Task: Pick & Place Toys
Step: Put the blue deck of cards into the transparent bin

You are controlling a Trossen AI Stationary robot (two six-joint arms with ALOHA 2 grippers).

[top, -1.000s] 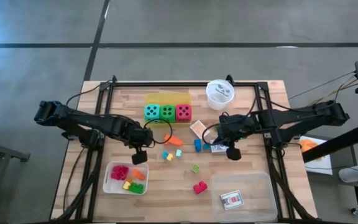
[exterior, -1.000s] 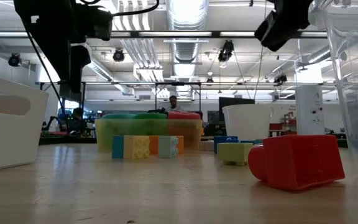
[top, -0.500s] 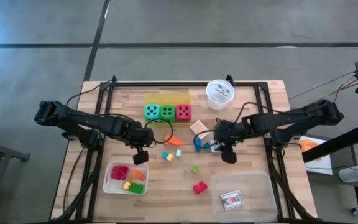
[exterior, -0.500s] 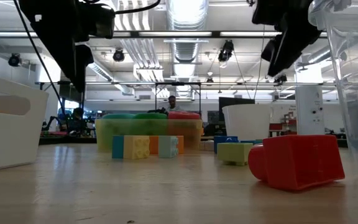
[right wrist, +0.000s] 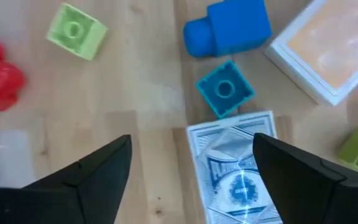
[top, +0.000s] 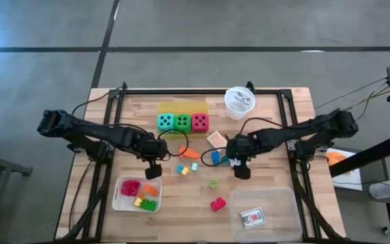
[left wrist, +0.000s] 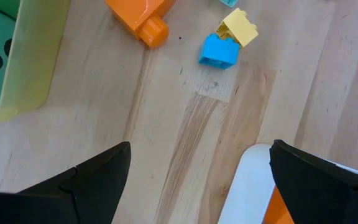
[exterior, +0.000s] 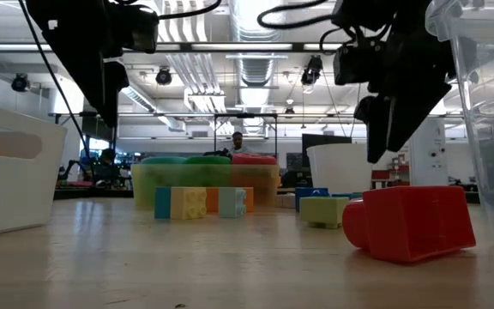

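Hovering right of centre in the high view, the right tool (top: 240, 171) is held with fingers apart above a blue playing card (right wrist: 236, 175), just beside a small teal block (right wrist: 224, 92) and a blue block (right wrist: 229, 27). The left tool (top: 152, 170) is held left of centre, fingers apart, above bare bench (top: 181, 196) beside the white tray (top: 117, 196) of blocks.

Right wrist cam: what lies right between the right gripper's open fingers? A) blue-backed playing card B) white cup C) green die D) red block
A: the right gripper hangs open over a blue-patterned playing card, with a small teal block just beyond it.
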